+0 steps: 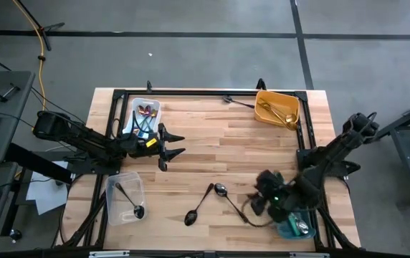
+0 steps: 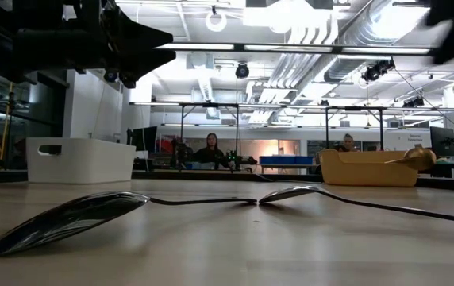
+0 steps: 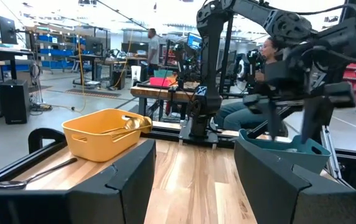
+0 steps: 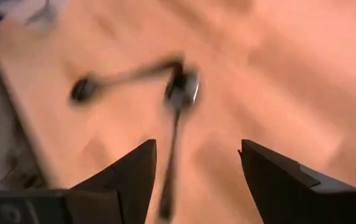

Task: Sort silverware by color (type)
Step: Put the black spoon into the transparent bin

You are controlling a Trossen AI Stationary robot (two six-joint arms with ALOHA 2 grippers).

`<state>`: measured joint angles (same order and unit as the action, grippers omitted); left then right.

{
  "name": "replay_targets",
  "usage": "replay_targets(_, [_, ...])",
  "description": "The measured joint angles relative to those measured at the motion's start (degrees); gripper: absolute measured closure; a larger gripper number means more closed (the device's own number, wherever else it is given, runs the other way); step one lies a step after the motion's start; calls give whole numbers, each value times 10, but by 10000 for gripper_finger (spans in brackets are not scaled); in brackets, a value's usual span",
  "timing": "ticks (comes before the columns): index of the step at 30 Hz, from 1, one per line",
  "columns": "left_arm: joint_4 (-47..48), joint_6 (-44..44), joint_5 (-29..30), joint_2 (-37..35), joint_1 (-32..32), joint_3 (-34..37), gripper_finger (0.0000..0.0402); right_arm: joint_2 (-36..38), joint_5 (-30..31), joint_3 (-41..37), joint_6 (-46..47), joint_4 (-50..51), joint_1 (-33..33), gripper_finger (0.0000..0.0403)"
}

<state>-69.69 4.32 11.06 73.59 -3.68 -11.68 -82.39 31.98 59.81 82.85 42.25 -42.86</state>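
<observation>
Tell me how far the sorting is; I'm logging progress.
Mostly done: utensils lie in the yellow bin, white bin, clear bin and teal bin. Open right gripper hovers over two black spoons left on the table. Left gripper waits, open.

Overall light: bright and even, pouring down from ceiling lamps across the hall.
Tabletop (image 1: 226,158): evenly lit from above, wood grain plain, only soft short shadows.
Glare: ceiling fixtures burn white at table level; bright streaks run along the near black spoon (image 2: 68,220).
Silhouettes: the left pincer (image 2: 144,40) hangs almost pure black against those lamps.
Right wrist blur: heavy motion smear, two spoons (image 4: 178,93) reduced to soft dark streaks, wood a warm haze.
Left wrist focus: yellow bin (image 3: 106,132) crisp, near fingers (image 3: 122,186) dark and soft.
</observation>
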Motion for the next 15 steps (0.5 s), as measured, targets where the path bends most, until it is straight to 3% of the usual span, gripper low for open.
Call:
replay_targets(5, [-1,0,-5,0,0,0,190,-39,99,0,-143,-10,85,176])
replay_targets(8, [-1,0,-22,0,0,0,190,-57,111,0,-236,-34,148,176])
replay_targets(11, [-2,0,-48,0,0,0,190,-62,85,-21,-367,-131,208,176])
replay_targets(15, [-1,1,-68,0,0,0,190,-62,-1,-109,-531,-391,272,176])
